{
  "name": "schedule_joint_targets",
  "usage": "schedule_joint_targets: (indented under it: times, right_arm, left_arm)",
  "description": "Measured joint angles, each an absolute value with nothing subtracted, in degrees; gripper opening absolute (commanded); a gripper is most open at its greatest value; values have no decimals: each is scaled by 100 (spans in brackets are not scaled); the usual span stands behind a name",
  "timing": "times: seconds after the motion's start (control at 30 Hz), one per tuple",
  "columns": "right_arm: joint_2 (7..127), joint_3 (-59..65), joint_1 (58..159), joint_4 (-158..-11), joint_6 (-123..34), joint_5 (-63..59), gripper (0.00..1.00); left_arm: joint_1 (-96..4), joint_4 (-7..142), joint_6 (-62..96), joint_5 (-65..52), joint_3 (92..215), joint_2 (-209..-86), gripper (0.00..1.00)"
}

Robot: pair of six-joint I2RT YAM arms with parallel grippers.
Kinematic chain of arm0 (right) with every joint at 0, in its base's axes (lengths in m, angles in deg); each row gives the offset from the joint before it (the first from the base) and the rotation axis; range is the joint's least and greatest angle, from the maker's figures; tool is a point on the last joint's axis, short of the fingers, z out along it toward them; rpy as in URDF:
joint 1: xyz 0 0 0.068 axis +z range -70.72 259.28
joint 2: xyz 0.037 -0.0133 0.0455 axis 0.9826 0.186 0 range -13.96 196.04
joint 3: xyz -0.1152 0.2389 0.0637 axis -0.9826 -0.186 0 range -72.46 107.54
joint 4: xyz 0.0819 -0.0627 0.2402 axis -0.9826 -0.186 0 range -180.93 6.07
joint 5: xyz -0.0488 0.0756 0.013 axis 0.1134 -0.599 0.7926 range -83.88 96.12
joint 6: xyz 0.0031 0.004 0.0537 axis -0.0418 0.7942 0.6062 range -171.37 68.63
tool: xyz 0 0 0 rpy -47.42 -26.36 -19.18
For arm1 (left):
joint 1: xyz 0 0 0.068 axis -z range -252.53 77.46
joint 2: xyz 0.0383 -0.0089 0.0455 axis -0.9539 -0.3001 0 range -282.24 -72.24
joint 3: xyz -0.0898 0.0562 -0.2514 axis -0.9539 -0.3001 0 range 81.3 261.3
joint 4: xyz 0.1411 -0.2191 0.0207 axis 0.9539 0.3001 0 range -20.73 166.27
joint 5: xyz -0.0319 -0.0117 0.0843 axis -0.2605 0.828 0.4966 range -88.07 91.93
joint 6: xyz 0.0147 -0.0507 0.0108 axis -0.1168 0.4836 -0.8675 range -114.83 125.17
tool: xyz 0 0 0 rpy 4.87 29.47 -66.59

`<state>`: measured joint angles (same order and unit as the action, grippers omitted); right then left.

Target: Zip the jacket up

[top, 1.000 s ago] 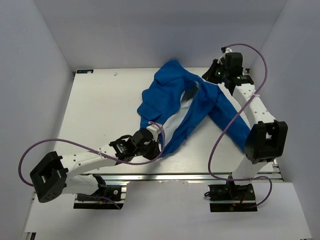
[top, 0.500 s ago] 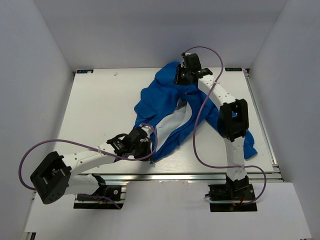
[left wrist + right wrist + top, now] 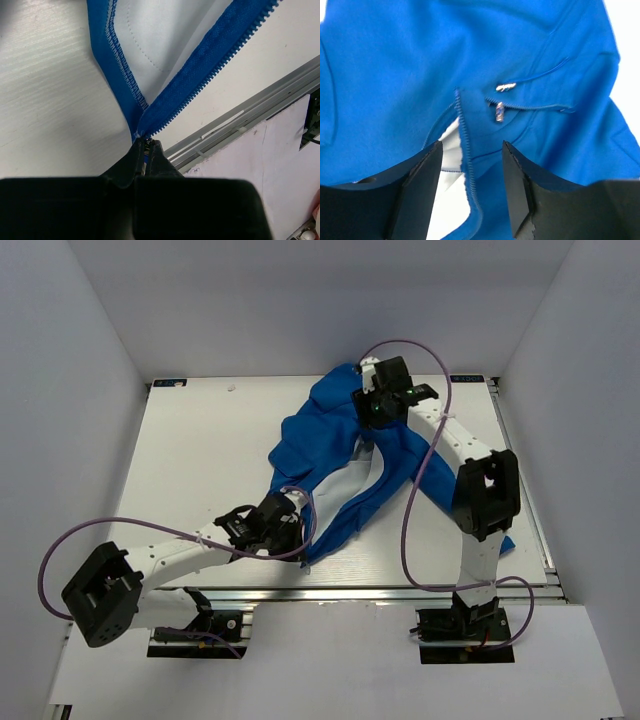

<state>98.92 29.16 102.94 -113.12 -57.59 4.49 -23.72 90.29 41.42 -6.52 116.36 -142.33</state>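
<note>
The left arm (image 3: 165, 552) is laid low, stretched toward the middle; the left pincer (image 3: 148, 145) is clamped shut. The right arm (image 3: 470, 455) is bent inward; the right pincer (image 3: 471, 149) is pointed down, spread apart.

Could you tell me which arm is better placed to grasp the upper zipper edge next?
Probably right: the open right gripper hovers over the royal-blue fleece jacket, at its toothed edge; the left gripper pinches the zipper's bottom end.
</note>
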Motion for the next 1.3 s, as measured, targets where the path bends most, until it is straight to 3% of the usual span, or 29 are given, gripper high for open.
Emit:
schedule_joint_targets:
  times: [0.1,0.13,0.2,0.23,0.5,0.73,1.03,1.07,1.1,1.17,1.2,1.23,1.27,1.3]
  right_arm:
    - [10132,2916,10408,-11498,-5820,692,54]
    - [10213,2916,10436,-11548,-5818,786,43]
    - [10368,2916,10480,-11640,-5792,1022,8]
    - [10425,2916,10487,-11690,-5680,1182,0]
    - [10099,3010,10159,-11787,-4664,2056,0]
    - [10161,4363,9470,-12740,-3851,2475,0]
    - [11426,5242,9518,-12263,-3272,1999,1]
    - [11612,5316,9516,-12136,-3237,1907,10]
    - [11782,5342,9518,-11979,-3206,1813,28]
    - [12049,5342,9538,-11769,-3188,1603,46]
    - [12147,5342,9562,-11697,-3223,1505,69]
    - [12204,5342,9588,-11653,-3239,1431,76]
    - [12226,5340,9610,-11629,-3328,1365,85]
    - [12228,5340,9639,-11625,-3401,1319,89]
  left_arm:
    - [-2372,9116,4116,-654,11744,-14274,0]
    - [-2372,9154,4114,-654,11768,-14277,0]
    - [-2372,9195,4110,-652,11792,-14274,0]
    - [-2374,9215,4107,-652,11794,-14268,0]
    - [-2394,9385,4149,-422,11794,-14102,0]
    - [-2820,9147,4276,-149,11875,-14095,0]
    - [-3458,9145,4267,310,11897,-14099,0]
    - [-3495,9108,4269,312,11899,-14134,0]
    - [-3521,9068,4269,310,11899,-14191,0]
    - [-3530,9066,4269,279,11956,-14360,21]
    - [-3530,9114,4256,271,12023,-14465,34]
    - [-3530,9162,4241,255,12115,-14589,53]
    - [-3530,9226,4221,253,12198,-14687,96]
    - [-3530,9315,4195,242,12264,-14744,98]
